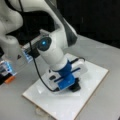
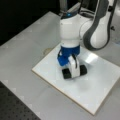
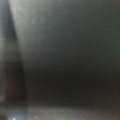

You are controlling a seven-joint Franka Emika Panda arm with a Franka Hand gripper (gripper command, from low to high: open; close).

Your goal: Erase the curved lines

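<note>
A white rectangular board (image 1: 90, 100) (image 2: 100, 87) lies flat on the grey table in both front views. My gripper (image 1: 71, 83) (image 2: 74, 71) points down at a slant over the board's middle, below a blue wrist mount. It is shut on a black block eraser (image 1: 75, 87) (image 2: 83, 70), whose underside rests on the board. One white finger (image 2: 74, 65) crosses the front of the eraser. The curve lines show in no view; the arm and eraser hide part of the board. The wrist view is only a dark grey blur.
The arm's white body (image 1: 52, 50) leans over the board's far side. An orange part (image 1: 9, 79) and a blue-lit unit (image 1: 7, 67) sit at a front view's left. A black perforated mat (image 2: 15, 107) fills a front view's bottom-left corner.
</note>
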